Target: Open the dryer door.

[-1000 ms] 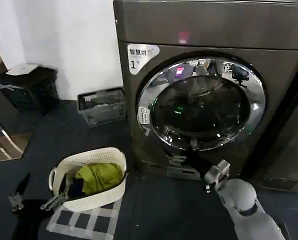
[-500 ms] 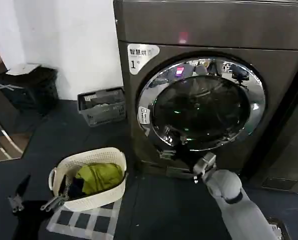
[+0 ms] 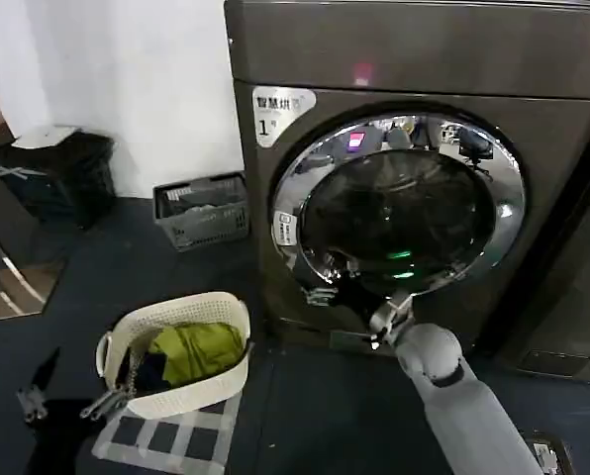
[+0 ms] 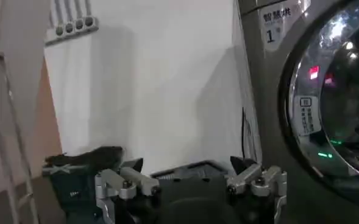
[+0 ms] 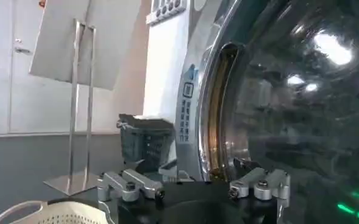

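**Right arm is basically at the door, left one's just hanging out**

Starting closest in the head view: the right gripper (image 3: 386,319) is up at the lower rim of the dryer door (image 3: 399,203), around the 7 o'clock spot of the chrome ring, with the grey arm trailing back toward 5 o'clock. In the right wrist view its jaws stand spread wide with nothing between them (image 5: 194,182), and the door's edge (image 5: 219,109) sits right ahead, a thin gap showing between ring and machine front.

The left gripper (image 4: 191,182) is parked low at about 8 o'clock, jaws also wide apart and empty, looking past a white wall at the dryer (image 4: 258,91) from well off. So the right arm is clearly the nearer one.

A bit further out on the floor sits a white laundry basket (image 3: 176,351) with green clothes, at 8 o'clock from the door.

Then the dryer (image 3: 275,178) itself, "1" label at its upper left corner. The door looks shut or barely cracked. The key thing: the opening edge with the white sticker (image 3: 284,228) is at the ring's 9 o'clock, so it lies up and left of the right jaws. My guess is it needs to slide that way along the rim before pulling.
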Tool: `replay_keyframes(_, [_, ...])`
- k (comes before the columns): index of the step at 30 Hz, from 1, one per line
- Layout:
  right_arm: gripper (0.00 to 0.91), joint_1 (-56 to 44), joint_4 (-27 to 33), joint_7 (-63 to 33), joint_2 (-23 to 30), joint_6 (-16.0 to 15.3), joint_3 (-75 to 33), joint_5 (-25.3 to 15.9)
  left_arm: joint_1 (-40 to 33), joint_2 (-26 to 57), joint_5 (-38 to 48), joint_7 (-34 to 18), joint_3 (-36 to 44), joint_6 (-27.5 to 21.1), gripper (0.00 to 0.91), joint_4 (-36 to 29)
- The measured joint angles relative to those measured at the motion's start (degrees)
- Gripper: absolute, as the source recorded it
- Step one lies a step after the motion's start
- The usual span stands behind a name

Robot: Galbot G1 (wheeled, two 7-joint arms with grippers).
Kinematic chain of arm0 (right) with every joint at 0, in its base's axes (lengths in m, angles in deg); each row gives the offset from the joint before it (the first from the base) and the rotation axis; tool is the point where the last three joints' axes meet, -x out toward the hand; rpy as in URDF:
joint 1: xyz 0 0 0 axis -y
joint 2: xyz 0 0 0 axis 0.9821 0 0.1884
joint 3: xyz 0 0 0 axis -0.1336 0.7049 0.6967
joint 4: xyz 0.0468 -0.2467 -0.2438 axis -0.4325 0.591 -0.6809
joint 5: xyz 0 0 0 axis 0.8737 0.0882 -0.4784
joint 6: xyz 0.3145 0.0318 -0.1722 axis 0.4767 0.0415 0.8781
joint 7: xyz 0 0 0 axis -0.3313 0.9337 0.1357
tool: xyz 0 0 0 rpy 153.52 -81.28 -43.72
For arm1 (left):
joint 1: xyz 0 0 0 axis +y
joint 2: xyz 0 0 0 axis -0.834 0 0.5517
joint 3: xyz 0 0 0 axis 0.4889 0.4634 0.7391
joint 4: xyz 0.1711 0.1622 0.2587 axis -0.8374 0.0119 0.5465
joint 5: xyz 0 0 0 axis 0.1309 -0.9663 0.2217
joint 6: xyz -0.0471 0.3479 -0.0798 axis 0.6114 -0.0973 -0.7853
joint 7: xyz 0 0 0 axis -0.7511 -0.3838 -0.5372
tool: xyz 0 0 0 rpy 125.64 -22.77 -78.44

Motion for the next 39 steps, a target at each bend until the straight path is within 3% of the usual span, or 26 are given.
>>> replay_keyframes(33, [0.907,6.4,4.6,-0.7,3.6,-0.7,4.4,0.2,-0.3,-0.1,-0.5,0.0,0.0,0.3,0.907,-0.1])
replay_keyframes(39, [0.907,6.6,4.3,-0.3,3.2,-0.6,4.6,2.0,-0.2,-0.1,-0.5,0.0,-0.1,0.3,0.907,-0.3])
